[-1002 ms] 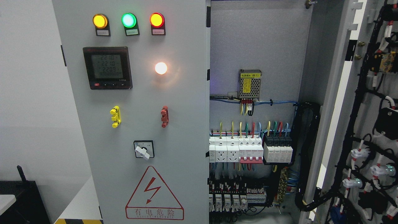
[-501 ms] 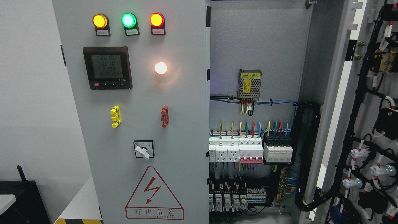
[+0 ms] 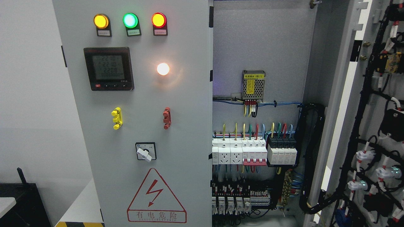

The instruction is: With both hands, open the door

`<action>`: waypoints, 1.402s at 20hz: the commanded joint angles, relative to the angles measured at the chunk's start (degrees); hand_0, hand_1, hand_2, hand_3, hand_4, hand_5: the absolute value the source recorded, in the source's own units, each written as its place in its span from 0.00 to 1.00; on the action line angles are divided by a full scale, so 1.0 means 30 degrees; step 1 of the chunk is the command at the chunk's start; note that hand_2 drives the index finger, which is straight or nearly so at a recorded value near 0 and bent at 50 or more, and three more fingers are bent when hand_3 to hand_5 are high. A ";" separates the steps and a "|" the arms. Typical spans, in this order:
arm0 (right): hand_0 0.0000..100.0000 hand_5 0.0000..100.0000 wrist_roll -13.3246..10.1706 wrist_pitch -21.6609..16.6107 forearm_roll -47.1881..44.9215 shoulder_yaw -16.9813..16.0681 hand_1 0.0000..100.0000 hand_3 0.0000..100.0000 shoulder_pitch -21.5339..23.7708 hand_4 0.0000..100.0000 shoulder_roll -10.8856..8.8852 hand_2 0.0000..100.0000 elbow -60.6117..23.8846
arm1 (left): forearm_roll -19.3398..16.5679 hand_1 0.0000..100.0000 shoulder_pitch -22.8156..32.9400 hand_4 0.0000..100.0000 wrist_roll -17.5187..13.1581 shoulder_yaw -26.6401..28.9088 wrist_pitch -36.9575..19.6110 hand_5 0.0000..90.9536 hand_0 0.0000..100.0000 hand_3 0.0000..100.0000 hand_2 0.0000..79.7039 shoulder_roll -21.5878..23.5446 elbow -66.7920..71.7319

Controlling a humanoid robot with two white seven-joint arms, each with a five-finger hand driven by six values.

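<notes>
Cabinet (image 3: 139,113) fills the view, grey and tall. Left door (image 3: 142,94) shut, flush, carrying lamps, meter and switch. Right door (image 3: 372,119) swung wide at the far right, inner face with its black wiring turned outward. Between them, bare back panel (image 3: 262,41) and rows of live-looking parts.

No hand anywhere in view, neither left nor right; cannot tell whether fingers are wide, narrow or holding anything, and so cannot place anything relative to them.

Judged half done: right side open, left side not.

Risks from here, biggest first:
- Reaching blind toward the left door from out of view; likely to strike the meter (image 3: 109,68) or the lit lamps (image 3: 130,20) instead of an edge.
- Hooking the free edge of the left door beside the opening; slipping inward there would put fingers among the breakers (image 3: 254,151) and coloured wires (image 3: 252,129).
- Brushing the rotary switch (image 3: 145,153) or the yellow clip (image 3: 116,118) and red clip (image 3: 166,118) while sliding across the panel; could turn or snap something.
- Snagging the loose black cable bundle (image 3: 311,157) near the open door's hinge side.
</notes>
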 commanded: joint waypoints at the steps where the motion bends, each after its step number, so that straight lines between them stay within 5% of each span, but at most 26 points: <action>1: 0.11 0.00 -0.0008 0.0003 0.0000 0.0000 0.00 0.00 0.0000 0.00 -0.0002 0.00 0.0000 | -0.4204 0.00 -0.0384 0.03 0.0322 0.5455 0.0176 0.00 0.00 0.00 0.00 -0.3325 0.4236; 10: 0.11 0.00 -0.0008 -0.0026 -0.0059 -0.0029 0.00 0.00 0.0000 0.00 -0.0002 0.00 -0.0436 | -0.8105 0.00 -0.0383 0.03 0.0351 0.9211 0.0176 0.00 0.00 0.00 0.00 -0.3383 0.4294; 15: 0.11 0.00 -0.0008 -0.0026 -0.0029 -0.0059 0.00 0.00 0.1577 0.00 -0.0353 0.00 -0.5992 | -0.7961 0.00 -0.0384 0.03 0.1405 0.9183 0.0264 0.00 0.00 0.00 0.00 -0.3413 0.4294; 19: 0.11 0.00 -0.0066 -0.0084 -0.0059 -0.0059 0.00 0.00 0.3219 0.00 -0.1464 0.00 -0.9952 | -0.7524 0.00 -0.0384 0.03 0.1318 0.9154 0.0322 0.00 0.00 0.00 0.00 -0.3413 0.4265; 25: 0.11 0.00 -0.0067 -0.0084 -0.0029 -0.0995 0.00 0.00 0.5239 0.00 -0.1730 0.00 -1.5021 | -0.6558 0.00 -0.0384 0.03 0.1259 0.8073 0.0586 0.00 0.00 0.00 0.00 -0.3413 0.4265; 28: 0.11 0.00 -0.0067 -0.0172 -0.0029 -0.0909 0.00 0.00 0.7024 0.00 -0.3016 0.00 -1.7745 | -0.5679 0.00 -0.0384 0.03 0.1463 0.6843 0.0674 0.00 0.00 0.00 0.00 -0.3413 0.4265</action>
